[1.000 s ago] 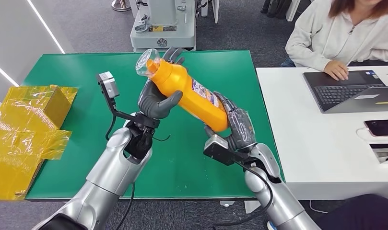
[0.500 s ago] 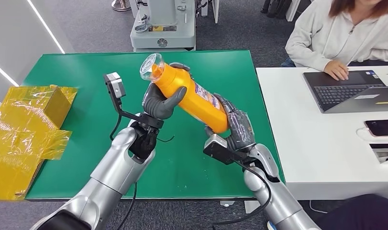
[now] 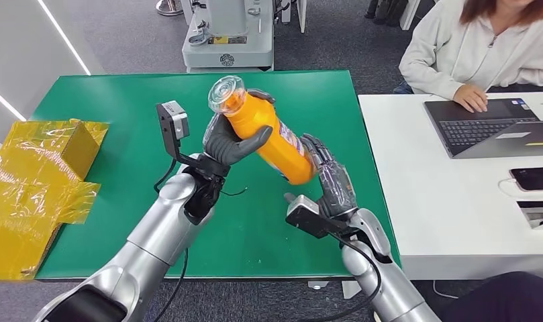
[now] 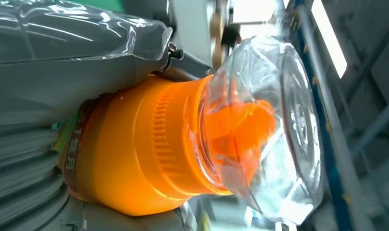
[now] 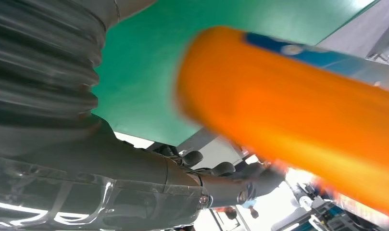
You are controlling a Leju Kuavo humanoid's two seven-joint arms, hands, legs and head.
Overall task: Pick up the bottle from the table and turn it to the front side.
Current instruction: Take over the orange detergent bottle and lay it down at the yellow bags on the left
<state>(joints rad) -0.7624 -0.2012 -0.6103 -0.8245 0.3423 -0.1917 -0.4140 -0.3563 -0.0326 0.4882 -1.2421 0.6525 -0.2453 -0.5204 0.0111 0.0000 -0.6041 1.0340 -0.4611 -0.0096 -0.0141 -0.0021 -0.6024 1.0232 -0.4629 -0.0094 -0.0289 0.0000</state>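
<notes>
Bottle (image 3: 265, 133) sits tilted mid-frame above the green counter (image 3: 107, 100), left robot hand (image 3: 229, 142) gripping it, right robot hand (image 3: 329, 180) open-fingered by its base.

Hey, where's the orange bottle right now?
In the head view the orange bottle is lifted above the middle of the green table, tilted, clear cap toward the far side. The left hand grips its upper body; the right hand is at its base.
</notes>
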